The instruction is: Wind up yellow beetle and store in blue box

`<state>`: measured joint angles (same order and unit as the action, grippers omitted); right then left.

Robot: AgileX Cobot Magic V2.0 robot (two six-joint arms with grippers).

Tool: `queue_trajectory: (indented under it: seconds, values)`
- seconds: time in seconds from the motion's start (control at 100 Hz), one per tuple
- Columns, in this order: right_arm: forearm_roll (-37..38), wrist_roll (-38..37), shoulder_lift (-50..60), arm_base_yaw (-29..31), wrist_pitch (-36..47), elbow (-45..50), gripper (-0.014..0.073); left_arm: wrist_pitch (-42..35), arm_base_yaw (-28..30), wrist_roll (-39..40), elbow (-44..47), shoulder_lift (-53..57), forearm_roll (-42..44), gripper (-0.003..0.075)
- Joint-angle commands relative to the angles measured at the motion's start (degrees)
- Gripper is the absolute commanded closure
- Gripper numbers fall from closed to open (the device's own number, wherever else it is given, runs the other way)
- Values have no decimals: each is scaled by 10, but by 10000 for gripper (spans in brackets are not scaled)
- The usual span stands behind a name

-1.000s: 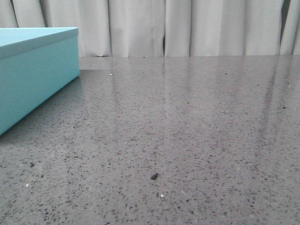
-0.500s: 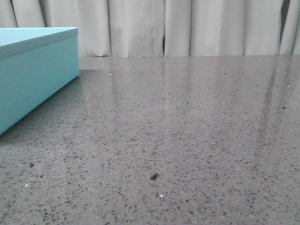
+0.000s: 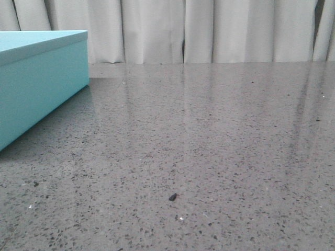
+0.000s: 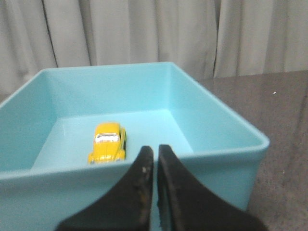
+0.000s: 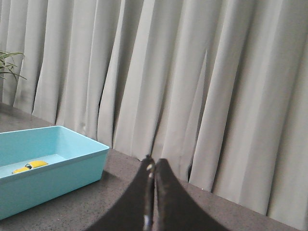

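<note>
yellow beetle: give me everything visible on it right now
The yellow beetle is a small, glossy, bright yellow toy car with dark windows and rounded fenders. It sits upright on its wheels on the floor of the open blue box, apart from the walls. The left hand, shut, is outside the near rim and does not touch it. In the right wrist view it shows only as a yellow sliver above the box rim.

A speckled grey table (image 3: 220, 146) carries the blue box (image 3: 36, 83) and a dark crumb (image 3: 172, 197).
</note>
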<state>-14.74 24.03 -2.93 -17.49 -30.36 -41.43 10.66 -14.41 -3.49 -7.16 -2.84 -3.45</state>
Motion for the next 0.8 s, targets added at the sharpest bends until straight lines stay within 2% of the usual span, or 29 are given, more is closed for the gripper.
queue_trajectory:
  seconds: [0.0, 0.22, 0.38, 0.52, 0.79]
  values:
    - [3, 6, -12, -1, 47, -10, 638, -28, 17, 26, 12, 13, 5, 739]
    - [3, 6, -12, -1, 47, -10, 638, 7, 54, 38, 51, 17, 5, 739]
    - [3, 6, -12, -1, 47, -10, 638, 20, 55, 38, 80, 17, -25, 739]
    - [3, 6, -12, -1, 47, -10, 638, 70, 55, 38, 91, 34, -58, 739]
    - [3, 6, -12, -1, 47, -10, 638, 69, 55, 38, 91, 50, -59, 739]
